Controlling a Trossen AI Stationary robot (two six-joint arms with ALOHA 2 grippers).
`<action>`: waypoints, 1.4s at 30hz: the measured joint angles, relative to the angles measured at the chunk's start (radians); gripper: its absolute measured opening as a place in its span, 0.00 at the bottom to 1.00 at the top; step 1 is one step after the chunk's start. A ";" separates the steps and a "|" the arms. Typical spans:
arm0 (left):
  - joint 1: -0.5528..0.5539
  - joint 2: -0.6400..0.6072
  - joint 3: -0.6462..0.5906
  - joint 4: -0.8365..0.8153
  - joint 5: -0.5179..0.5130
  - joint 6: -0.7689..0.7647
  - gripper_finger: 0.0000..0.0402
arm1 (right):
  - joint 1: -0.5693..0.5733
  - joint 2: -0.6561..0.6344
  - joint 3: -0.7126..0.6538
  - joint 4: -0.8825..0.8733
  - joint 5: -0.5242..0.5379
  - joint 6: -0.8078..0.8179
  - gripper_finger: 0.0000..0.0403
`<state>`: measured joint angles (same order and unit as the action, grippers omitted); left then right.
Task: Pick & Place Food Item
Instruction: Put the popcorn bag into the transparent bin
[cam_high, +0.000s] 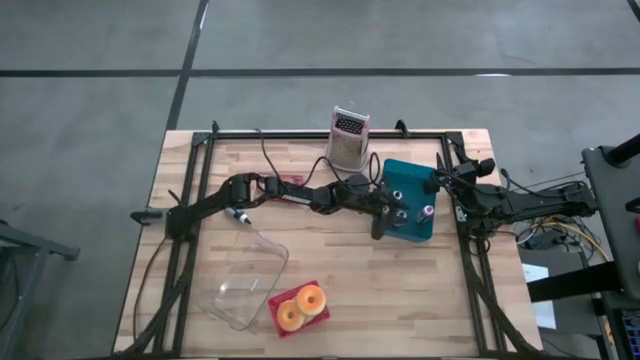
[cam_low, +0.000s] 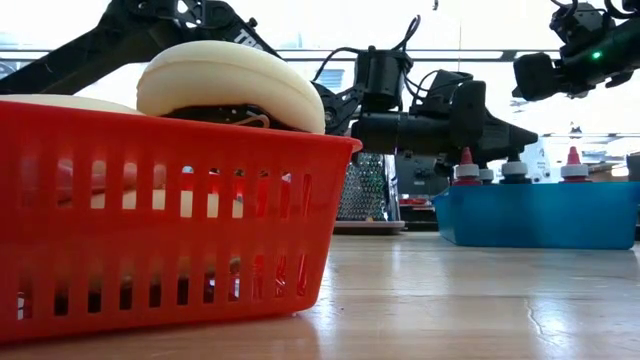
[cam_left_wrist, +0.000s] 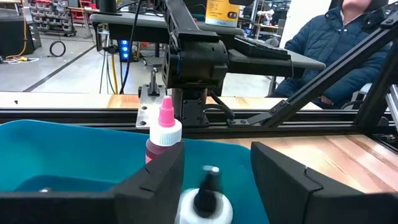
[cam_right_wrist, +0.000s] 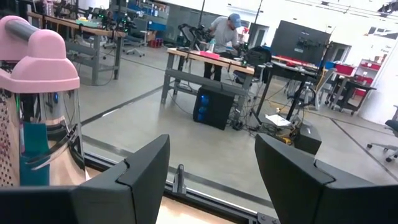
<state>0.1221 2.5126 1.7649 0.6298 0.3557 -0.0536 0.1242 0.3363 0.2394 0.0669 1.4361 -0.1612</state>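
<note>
Overhead, the left gripper (cam_high: 385, 213) reaches into the teal bin (cam_high: 407, 176) — its wrist view shows fingers parted around a black-tipped bottle (cam_left_wrist: 206, 198), not gripping. The right gripper (cam_high: 440, 180) waits open at the bin's edge.

I see my left hand (cam_high: 383, 215) over the teal bin (cam_high: 409, 200) of bottles; my right hand (cam_high: 440, 180) waits at its far edge. Donuts (cam_high: 301, 306) fill the red basket (cam_high: 277, 300).

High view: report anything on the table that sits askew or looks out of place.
The clear plastic container lies skewed at an angle to the table's edges, its corner against the red slotted basket holding two pale ring-shaped donuts. The basket sits angled too. The teal bin of small bottles and the metal grater stand upright; nothing is spilled.
</note>
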 joint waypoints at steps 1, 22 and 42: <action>0.000 0.000 0.000 0.000 0.005 0.000 0.48 | 0.000 0.000 0.000 0.000 0.000 0.000 0.57; -0.001 -0.008 0.014 0.013 0.022 0.008 0.48 | 0.000 0.000 0.000 -0.003 -0.004 0.000 0.57; -0.001 -0.039 0.013 -0.001 0.042 0.025 0.47 | 0.000 0.000 0.000 -0.004 -0.005 0.001 0.57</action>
<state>0.1211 2.4737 1.7778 0.6293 0.3974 -0.0290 0.1239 0.3363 0.2394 0.0628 1.4314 -0.1604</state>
